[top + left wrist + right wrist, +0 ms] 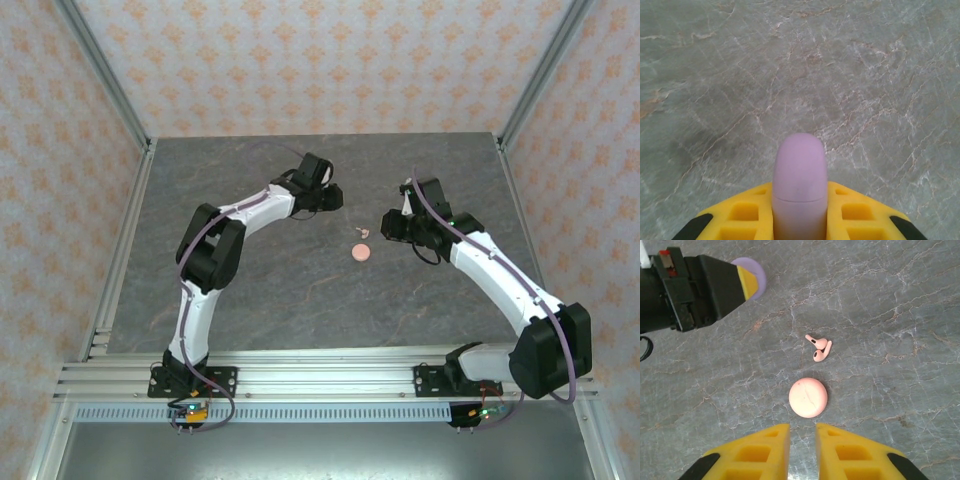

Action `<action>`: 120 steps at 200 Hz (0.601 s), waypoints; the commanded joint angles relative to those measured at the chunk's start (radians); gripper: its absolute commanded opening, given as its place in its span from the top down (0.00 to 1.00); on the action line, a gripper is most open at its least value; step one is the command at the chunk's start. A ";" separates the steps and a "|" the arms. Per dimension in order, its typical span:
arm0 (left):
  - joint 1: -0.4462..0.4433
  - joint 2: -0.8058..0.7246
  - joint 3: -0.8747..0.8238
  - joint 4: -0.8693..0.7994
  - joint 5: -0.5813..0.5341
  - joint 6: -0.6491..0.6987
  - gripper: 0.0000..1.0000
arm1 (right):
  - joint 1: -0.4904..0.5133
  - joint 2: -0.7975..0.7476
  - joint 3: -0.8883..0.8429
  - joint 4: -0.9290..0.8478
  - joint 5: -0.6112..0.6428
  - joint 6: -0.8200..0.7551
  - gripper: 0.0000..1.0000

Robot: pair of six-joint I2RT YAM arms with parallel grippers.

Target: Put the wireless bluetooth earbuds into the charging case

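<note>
Hidden: the lower end of the purple case (800,170) is cut off at the frame edge in the left wrist view. In the right wrist view it is mostly covered by a yellow finger.
Hard to make out: from overhead the earbuds (819,348) are seen as a pale speck.
Left arm: stretched forward, bent rightward at the elbow.
Left pincer (330,197): clenched on the purple case, which is held edge-on above the worktop (865,75).
Right arm: stretched forward, bent leftward, faced toward the left pincer.
Right pincer (802,432): drawn nearly together, a thin slit left, nothing between the fingers.
Earbuds: two pink pieces, touching, laid on the worktop just beyond the pink case (808,397), between the pincers.
</note>
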 commanded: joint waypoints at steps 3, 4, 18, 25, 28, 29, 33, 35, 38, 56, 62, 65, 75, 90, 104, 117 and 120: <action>0.017 0.038 0.079 -0.019 0.060 -0.036 0.83 | -0.004 -0.016 -0.013 -0.018 -0.003 0.008 0.78; 0.017 0.040 0.082 -0.019 0.061 -0.037 0.83 | -0.003 -0.016 -0.014 -0.017 -0.003 0.008 0.78; 0.019 0.068 0.111 -0.024 0.075 -0.044 0.83 | -0.005 -0.016 -0.016 -0.018 -0.007 0.007 0.78; 0.021 0.083 0.125 -0.030 0.074 -0.044 0.83 | -0.004 -0.014 -0.016 -0.019 -0.009 0.008 0.78; 0.020 0.088 0.132 -0.034 0.074 -0.044 0.83 | -0.005 -0.015 -0.016 -0.019 -0.008 0.008 0.78; 0.020 0.089 0.134 -0.035 0.075 -0.043 0.83 | -0.004 -0.015 -0.016 -0.019 -0.007 0.007 0.78; 0.020 0.097 0.144 -0.040 0.074 -0.044 0.83 | -0.004 -0.014 -0.017 -0.019 -0.006 0.006 0.78; 0.020 0.102 0.149 -0.042 0.075 -0.044 0.83 | -0.004 -0.015 -0.018 -0.019 -0.006 0.007 0.78; 0.020 0.107 0.155 -0.046 0.076 -0.043 0.83 | -0.004 -0.014 -0.018 -0.021 -0.006 0.007 0.78; 0.023 0.139 0.193 -0.065 0.084 -0.046 0.83 | -0.004 -0.014 -0.014 -0.025 -0.006 0.004 0.78; 0.023 0.147 0.203 -0.069 0.083 -0.045 0.83 | -0.004 -0.014 -0.015 -0.026 -0.006 0.001 0.78; 0.025 0.151 0.207 -0.072 0.082 -0.045 0.83 | -0.005 -0.014 -0.015 -0.027 -0.005 0.002 0.78; 0.027 0.165 0.224 -0.079 0.084 -0.045 0.83 | -0.004 -0.014 -0.015 -0.028 -0.006 0.001 0.78; 0.031 0.187 0.254 -0.096 0.085 -0.043 0.83 | -0.004 -0.011 -0.013 -0.029 -0.008 0.001 0.78; 0.032 0.204 0.276 -0.109 0.085 -0.041 0.83 | -0.003 -0.009 -0.012 -0.030 -0.008 -0.001 0.78; 0.035 0.218 0.298 -0.121 0.085 -0.040 0.83 | -0.004 -0.008 -0.010 -0.030 -0.007 -0.002 0.78; 0.034 0.221 0.301 -0.123 0.083 -0.040 0.83 | -0.004 -0.008 -0.010 -0.030 -0.008 -0.002 0.78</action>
